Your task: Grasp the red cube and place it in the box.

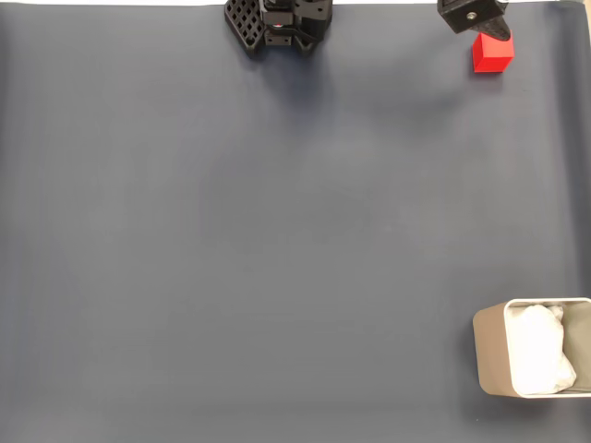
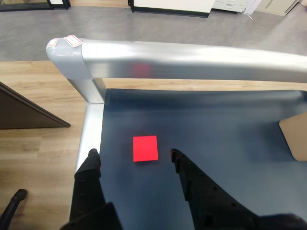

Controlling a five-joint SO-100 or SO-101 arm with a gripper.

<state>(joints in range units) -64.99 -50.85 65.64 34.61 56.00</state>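
The red cube (image 1: 491,53) sits on the dark mat near the far right corner in the fixed view. My gripper (image 1: 489,29) hovers just above and behind it, partly cut off by the top edge. In the wrist view the gripper (image 2: 133,153) is open, and the cube (image 2: 145,148) lies flat on the mat between and just past the black fingertips (image 2: 175,155), nearer the right one. Nothing touches it. The beige box (image 1: 489,355) with white paper lining stands at the near right corner; a piece of its wall (image 2: 295,136) shows at the right edge of the wrist view.
The arm's black base (image 1: 277,23) stands at the top centre of the fixed view. A silver rail (image 2: 192,57) borders the mat (image 1: 277,240) just beyond the cube, with wooden floor past the table's left edge in the wrist view.
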